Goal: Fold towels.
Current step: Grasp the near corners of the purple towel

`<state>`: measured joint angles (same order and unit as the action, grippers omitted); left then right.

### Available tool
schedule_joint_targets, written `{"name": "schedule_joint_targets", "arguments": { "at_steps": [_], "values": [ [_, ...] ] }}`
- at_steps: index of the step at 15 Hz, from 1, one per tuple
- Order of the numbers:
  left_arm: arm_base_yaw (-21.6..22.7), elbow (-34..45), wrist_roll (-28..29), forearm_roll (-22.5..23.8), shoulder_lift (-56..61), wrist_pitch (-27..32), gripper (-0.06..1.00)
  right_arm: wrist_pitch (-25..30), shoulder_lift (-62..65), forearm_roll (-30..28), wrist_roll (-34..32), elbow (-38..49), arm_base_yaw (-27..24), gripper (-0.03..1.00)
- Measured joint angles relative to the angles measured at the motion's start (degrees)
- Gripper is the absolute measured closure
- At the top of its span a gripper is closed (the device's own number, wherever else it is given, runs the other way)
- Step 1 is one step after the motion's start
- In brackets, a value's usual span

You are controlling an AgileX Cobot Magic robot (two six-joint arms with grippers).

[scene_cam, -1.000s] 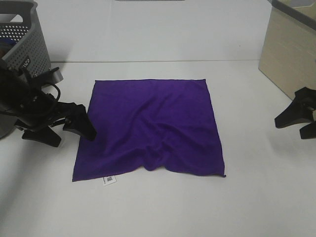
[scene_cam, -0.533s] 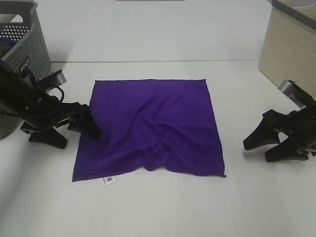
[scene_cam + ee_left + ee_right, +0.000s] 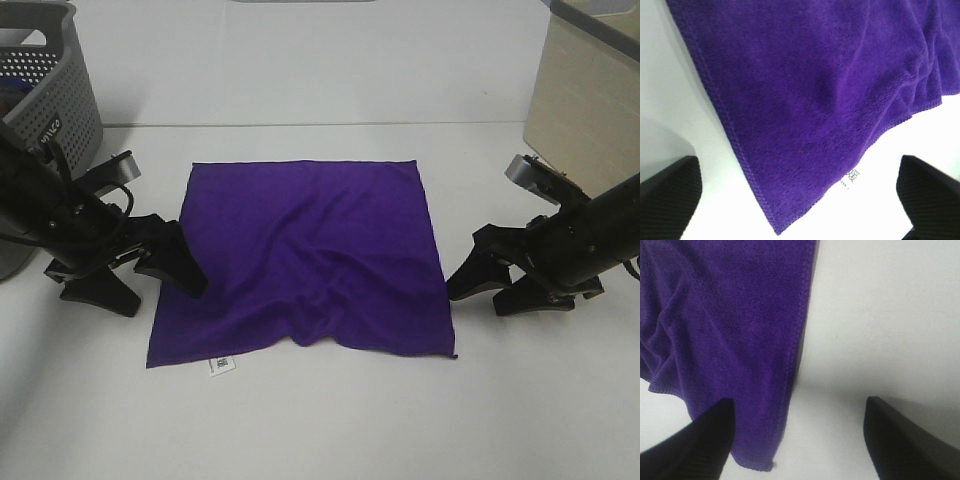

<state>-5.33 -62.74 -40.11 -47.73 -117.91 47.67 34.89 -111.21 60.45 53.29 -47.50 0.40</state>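
Purple towel (image 3: 305, 255) — spread flat at frame centre on the white table (image 3: 320, 430), rumpled along its lower edge; white tag (image 3: 221, 366) at the lower-left corner.
Left gripper (image 3: 160, 296) — jaws apart, one finger at the towel's left edge, holding nothing.
Right gripper (image 3: 478, 298) — jaws apart, just beside the towel's right edge (its wrist view shows them straddling the hem).
Grey basket (image 3: 55, 95), upper left; beige box (image 3: 585, 110), upper right.
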Motion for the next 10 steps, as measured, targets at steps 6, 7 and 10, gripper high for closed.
{"name": "schedule_joint_targets", "arguments": {
  "at_steps": [6,7,10],
  "values": [
    [0.00,0.06,1.20,1.95,0.00,1.32,-0.05,3.09,-0.06,-1.15,-4.35,0.06,0.00,0.24],
    [0.00,0.06,1.43,2.01,0.00,1.38,-0.05,3.09,-0.06,-1.15,-4.76,0.06,0.00,0.24],
    [-1.66,0.06,2.46,3.61,0.00,1.38,-0.05,2.64,-0.63,-1.03,-5.16,0.06,0.00,0.24]
  ]
}}
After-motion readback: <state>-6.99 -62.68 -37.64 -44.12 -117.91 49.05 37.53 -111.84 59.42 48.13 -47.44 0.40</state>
